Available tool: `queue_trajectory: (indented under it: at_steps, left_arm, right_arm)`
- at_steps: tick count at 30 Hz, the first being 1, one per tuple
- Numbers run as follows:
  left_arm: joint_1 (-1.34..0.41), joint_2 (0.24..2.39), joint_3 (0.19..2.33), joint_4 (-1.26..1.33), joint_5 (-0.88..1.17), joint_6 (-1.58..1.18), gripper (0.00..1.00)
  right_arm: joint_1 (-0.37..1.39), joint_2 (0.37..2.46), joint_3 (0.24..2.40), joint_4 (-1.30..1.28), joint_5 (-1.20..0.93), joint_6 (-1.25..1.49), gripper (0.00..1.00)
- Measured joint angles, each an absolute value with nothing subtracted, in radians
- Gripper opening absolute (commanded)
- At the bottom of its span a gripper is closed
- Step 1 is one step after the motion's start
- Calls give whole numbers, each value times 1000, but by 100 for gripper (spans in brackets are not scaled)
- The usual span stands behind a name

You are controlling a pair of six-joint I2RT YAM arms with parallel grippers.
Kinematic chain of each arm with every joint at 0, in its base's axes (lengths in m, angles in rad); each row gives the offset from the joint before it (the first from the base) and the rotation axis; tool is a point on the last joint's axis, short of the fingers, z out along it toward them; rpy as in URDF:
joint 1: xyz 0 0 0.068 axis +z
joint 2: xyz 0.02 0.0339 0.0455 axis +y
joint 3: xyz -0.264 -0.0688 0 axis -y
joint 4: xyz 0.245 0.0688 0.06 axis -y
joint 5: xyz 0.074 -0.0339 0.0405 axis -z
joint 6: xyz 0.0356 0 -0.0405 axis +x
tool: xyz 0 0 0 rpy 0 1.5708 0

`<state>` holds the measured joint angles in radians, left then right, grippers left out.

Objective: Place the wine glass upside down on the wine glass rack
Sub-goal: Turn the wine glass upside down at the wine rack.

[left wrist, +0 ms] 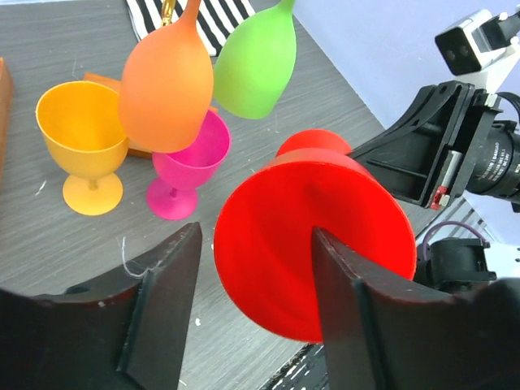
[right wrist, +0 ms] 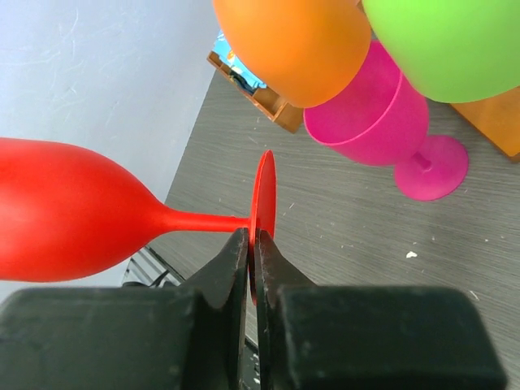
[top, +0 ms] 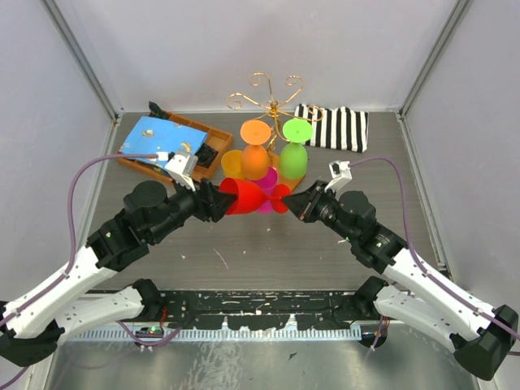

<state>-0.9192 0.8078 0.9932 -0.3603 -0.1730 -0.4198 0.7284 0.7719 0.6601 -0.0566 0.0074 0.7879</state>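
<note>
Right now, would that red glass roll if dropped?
Probably: the red glass has a round bowl and lies sideways. It looks like matte plastic, so likely light, not brittle. Pinched by its thin foot in the right pincer, it may wobble.

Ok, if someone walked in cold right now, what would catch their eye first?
Probably the red wine glass, held sideways above the middle of the table: the right claw pinches its foot edge-on while the left claw stands open around the bowl. Just behind it, an orange glass and a green glass hang upside down on the gold wire rack.
</note>
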Motion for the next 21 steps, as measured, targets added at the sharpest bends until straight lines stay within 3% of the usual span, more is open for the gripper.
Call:
queue_trajectory:
  at_steps: [13,21]
  left_arm:
    - [-919,754,1058,-448,-146,-404,74]
    - [-919,693,1077,-503,-141,-363,77]
  right_arm:
    - [728,661,656,-183,195,675,1]
    - [728,558,659,-217,308,460,1]
